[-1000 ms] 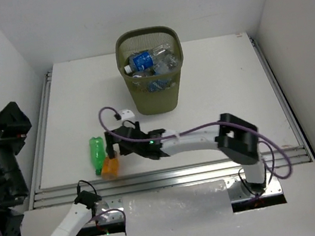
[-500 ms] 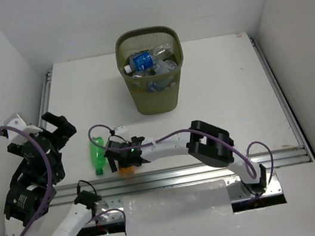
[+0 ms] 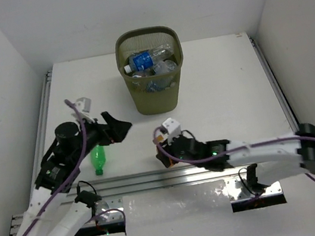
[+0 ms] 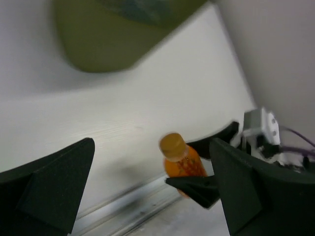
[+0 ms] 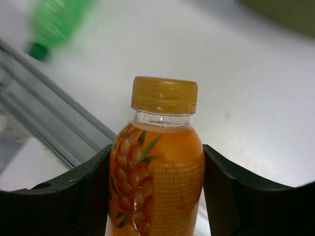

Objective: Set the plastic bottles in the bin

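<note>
An orange bottle [image 5: 156, 172] with a fruit label stands upright between my right gripper's [image 5: 156, 169] fingers, both pressed on its sides. From above, that gripper [image 3: 163, 156] holds the orange bottle [image 3: 162, 161] at the table's front edge, at the centre. A green bottle [image 3: 98, 158] lies on the table to its left, blurred in the right wrist view [image 5: 54, 22]. My left gripper [image 3: 118, 129] hangs open just right of the green bottle and grips nothing. Its camera shows the orange bottle [image 4: 179, 160] beyond its fingers. The olive bin [image 3: 151, 70] stands at the back with several clear bottles [image 3: 143, 60] inside.
A metal rail [image 3: 155, 179] runs along the table's front edge, just below the held bottle. White walls close in the left, back and right sides. The right arm [image 3: 260, 152] stretches low across the front of the table.
My right gripper closed on the orange bottle and carried it right along the front edge. My left arm swung in from the far left to hang beside the green bottle.
</note>
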Motion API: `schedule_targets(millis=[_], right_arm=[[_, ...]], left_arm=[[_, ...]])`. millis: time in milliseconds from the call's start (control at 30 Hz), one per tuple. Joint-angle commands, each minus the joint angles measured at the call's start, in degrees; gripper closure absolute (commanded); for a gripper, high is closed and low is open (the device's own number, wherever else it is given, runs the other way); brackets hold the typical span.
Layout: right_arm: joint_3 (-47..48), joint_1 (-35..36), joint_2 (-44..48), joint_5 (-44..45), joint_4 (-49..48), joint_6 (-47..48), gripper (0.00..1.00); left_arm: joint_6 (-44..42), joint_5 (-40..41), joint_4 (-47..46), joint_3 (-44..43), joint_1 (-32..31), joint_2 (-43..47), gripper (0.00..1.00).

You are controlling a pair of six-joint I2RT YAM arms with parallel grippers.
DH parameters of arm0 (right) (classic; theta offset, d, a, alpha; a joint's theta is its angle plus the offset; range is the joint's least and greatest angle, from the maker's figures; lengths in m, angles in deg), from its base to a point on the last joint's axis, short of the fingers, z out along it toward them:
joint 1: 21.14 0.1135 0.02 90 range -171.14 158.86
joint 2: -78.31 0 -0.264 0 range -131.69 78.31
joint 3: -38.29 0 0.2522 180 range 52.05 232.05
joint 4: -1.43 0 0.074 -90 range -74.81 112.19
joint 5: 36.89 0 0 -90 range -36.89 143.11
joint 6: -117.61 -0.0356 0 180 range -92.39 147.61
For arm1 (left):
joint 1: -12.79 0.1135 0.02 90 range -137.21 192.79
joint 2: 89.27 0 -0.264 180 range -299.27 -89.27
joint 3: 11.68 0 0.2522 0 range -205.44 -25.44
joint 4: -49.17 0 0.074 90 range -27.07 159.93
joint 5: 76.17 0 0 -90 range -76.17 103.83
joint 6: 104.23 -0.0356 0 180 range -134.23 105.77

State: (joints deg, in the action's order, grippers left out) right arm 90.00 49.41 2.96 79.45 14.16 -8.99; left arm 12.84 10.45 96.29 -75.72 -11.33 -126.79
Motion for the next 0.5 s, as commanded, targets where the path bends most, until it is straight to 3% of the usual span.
schedule_targets(millis=[0, 100, 200, 367, 467], right_arm=[[-7.3, -0.1, 12.5, -2.0, -21.4, 20.7, 1.00], [-9.8, -0.4, 20.3, -5.6, -21.9, 26.1, 1.00], [-9.7, -0.4, 24.4, -7.2, -20.8, 27.6, 1.00], [-5.4, -0.4, 25.2, -11.0, -17.2, 28.9, 1.00], [-3.2, -0.5, 24.9, -11.2, -15.8, 29.3, 1.00]], left_arm=[[7.6, -33.8, -23.3, 6.3, 0.2, -2.6, 0.00], [12.8, -38.9, -35.4, 10.5, -0.6, -6.2, 0.00], [13.4, -38.4, -38.5, 10.1, -3.1, -9.6, 0.00], [13.1, -34.2, -41.2, 7.5, -12.7, -17.1, 0.04], [13.3, -34.1, -42.5, 6.4, -15.7, -20.4, 0.33]])
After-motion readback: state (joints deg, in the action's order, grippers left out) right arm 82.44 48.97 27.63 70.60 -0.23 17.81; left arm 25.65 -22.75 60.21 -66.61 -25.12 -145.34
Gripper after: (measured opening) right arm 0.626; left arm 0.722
